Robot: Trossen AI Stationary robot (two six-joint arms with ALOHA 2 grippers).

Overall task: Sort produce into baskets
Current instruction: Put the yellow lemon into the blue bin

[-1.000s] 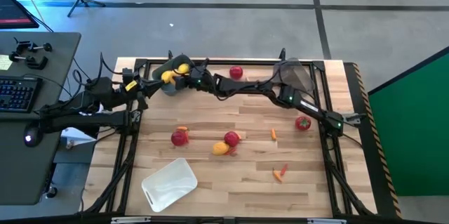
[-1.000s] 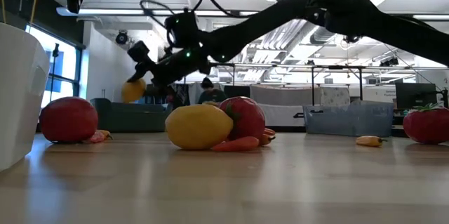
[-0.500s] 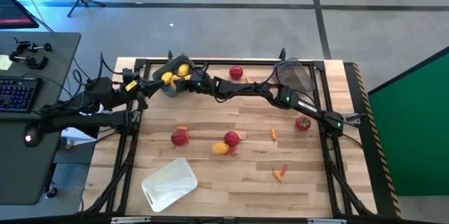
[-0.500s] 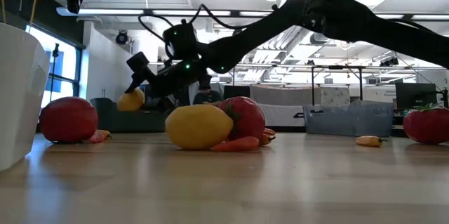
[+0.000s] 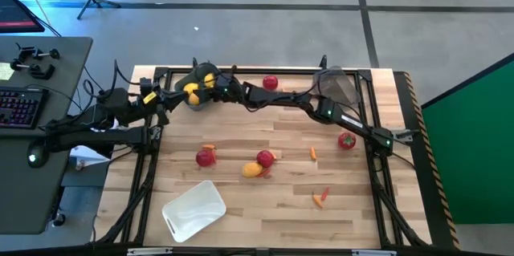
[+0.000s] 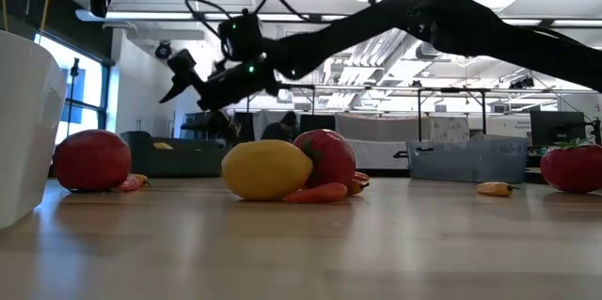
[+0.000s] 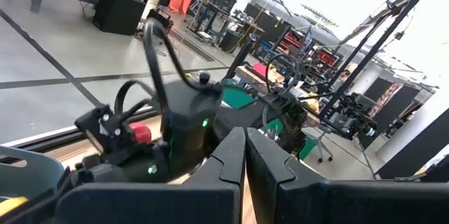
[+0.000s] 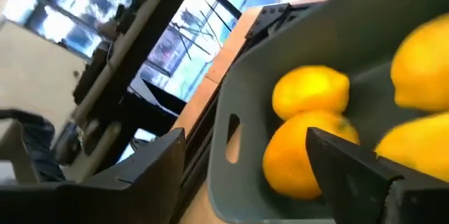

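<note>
The blue-grey basket (image 5: 195, 87) stands at the table's far left with four lemons (image 8: 309, 90) in it. My right gripper (image 5: 210, 91) hangs open just above its rim, with nothing between the fingers (image 6: 183, 74). My left gripper (image 5: 165, 100) waits shut at the left edge, next to the basket. On the table lie a lemon (image 5: 252, 169), red fruits (image 5: 206, 157) (image 5: 264, 158) (image 5: 346, 140) (image 5: 271, 83) and small peppers (image 5: 312, 153) (image 5: 320, 198). The white basket (image 5: 194, 208) sits near the front left. The dark basket (image 5: 337, 84) sits at the far right.
A black frame (image 5: 241, 70) runs round the table's edges. A desk with a keyboard (image 5: 20, 103) stands off the table to the left. Bare wood lies between the loose produce in the middle and the front right corner.
My right gripper dipped toward the blue-grey basket, opened and let go of a lemon, which now lies in the basket with the others. The gripper then rose a little above the rim.
</note>
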